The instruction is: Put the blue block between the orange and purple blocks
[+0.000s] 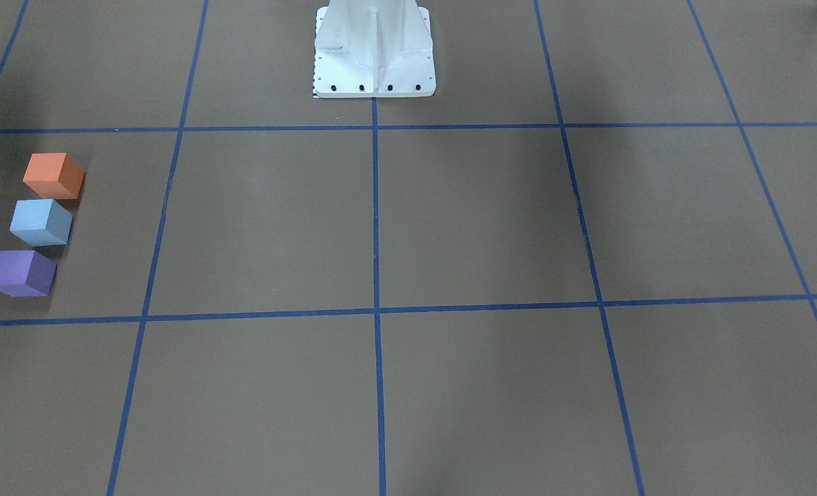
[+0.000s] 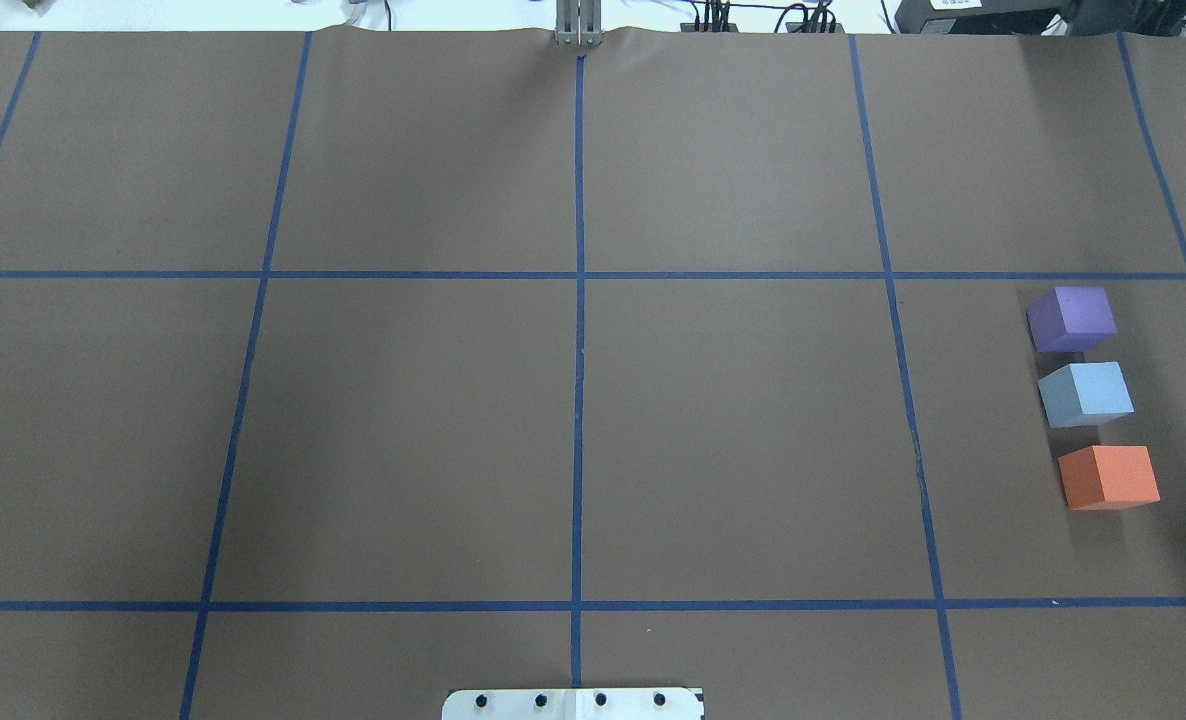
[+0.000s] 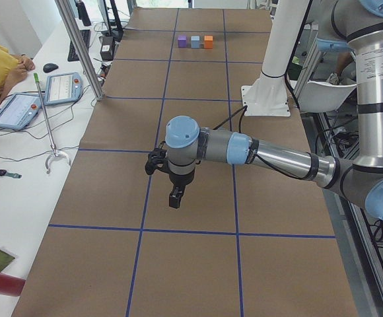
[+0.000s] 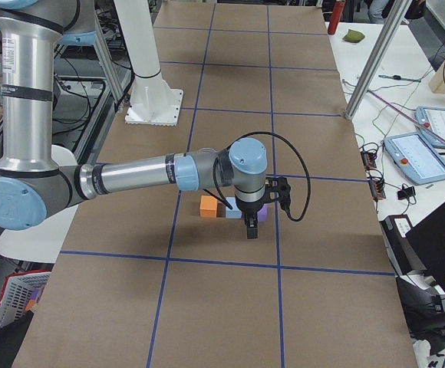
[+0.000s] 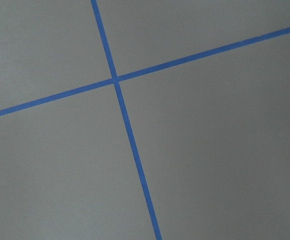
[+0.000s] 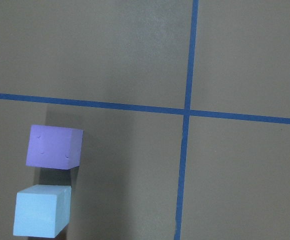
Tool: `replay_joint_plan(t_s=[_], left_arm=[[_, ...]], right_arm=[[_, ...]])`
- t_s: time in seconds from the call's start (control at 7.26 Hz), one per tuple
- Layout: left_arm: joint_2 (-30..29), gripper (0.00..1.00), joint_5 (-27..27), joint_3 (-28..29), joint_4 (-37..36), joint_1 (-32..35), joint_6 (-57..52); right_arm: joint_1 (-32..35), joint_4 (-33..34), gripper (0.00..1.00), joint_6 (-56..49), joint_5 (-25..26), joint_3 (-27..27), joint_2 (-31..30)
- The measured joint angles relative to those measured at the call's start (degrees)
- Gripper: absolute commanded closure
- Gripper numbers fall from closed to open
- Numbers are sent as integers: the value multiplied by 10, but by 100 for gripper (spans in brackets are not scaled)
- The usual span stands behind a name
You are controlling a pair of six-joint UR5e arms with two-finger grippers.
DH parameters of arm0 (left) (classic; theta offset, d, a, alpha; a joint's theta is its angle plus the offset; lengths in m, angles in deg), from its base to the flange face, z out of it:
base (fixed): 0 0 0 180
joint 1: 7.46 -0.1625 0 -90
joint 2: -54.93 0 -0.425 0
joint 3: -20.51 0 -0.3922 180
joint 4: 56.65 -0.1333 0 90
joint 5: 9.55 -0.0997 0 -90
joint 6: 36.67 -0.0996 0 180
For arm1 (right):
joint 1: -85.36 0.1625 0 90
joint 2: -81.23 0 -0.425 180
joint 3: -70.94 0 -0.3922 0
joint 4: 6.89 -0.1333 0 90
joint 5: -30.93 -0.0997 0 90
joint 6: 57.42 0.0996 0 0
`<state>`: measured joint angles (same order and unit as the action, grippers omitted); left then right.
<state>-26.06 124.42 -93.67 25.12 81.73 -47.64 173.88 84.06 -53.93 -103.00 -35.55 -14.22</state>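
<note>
Brown-papered table [image 2: 403, 420] with blue tape grid [image 2: 578, 400], white desk [image 3: 13, 198] alongside; both jaws' state indiscernible.

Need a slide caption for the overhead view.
Overhead: blue block lined up between purple block and orange block on the blue-taped table.

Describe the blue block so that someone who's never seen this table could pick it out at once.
From overhead, take the brown table with its blue tape grid and find the last full cell on the right of the middle row. Three blocks stand there in a line: the purple block farthest from the robot, the orange block nearest. The blue block is the pale one in the middle.
</note>
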Motion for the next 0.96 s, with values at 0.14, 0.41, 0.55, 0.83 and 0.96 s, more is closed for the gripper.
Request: replay_joint_plan(t_s=[0.14, 0.41, 0.55, 0.83, 0.96], left_arm=[[0, 0, 0, -11, 0, 0, 1], [0, 0, 3, -14, 0, 0, 2], [0, 0, 15, -13, 0, 0, 3], [-1, 0, 45, -15, -2, -1, 5], [-1, 0, 49, -18, -2, -1, 6]], right_arm=[[0, -4, 0, 0, -2, 1, 1], [0, -8, 0, 0, -5, 1, 5], [0, -8, 0, 0, -8, -2, 5], [1, -8, 0, -1, -13, -12, 5], [1, -7, 0, -1, -14, -17, 6]])
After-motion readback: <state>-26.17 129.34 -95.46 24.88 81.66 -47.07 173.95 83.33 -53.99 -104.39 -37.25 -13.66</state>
